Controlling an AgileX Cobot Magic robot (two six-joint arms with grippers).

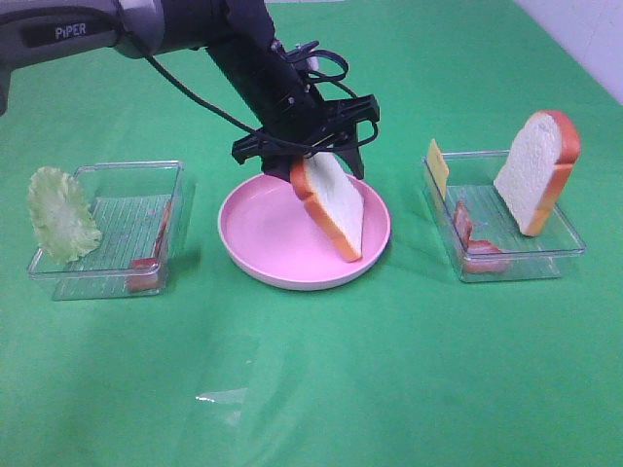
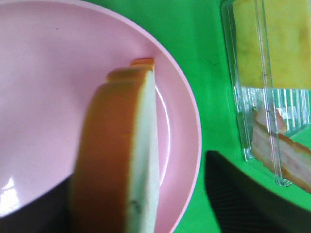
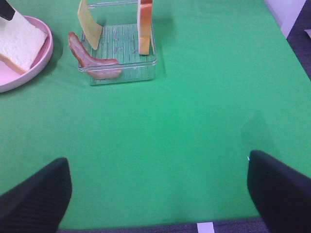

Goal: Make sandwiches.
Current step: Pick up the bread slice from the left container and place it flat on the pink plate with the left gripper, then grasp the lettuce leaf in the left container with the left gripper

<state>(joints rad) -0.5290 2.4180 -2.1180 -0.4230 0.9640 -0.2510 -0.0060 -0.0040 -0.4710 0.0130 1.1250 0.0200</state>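
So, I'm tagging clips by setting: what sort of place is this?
Probably a robot lab tabletop, not a kitchen: green cloth, toy bread slice on a pink plate, clear trays of toy food.

A smooth green cloth point(image 1: 311, 389) covers the whole table, with 1 pale glare patch point(image 1: 219, 396) near the front. A white strip point(image 1: 584, 29) shows past its far right corner.

High camera overlooks my table point(image 1: 311, 389); my left wrist view hugs the bread slice point(image 2: 114, 160), my right sees it from afar.
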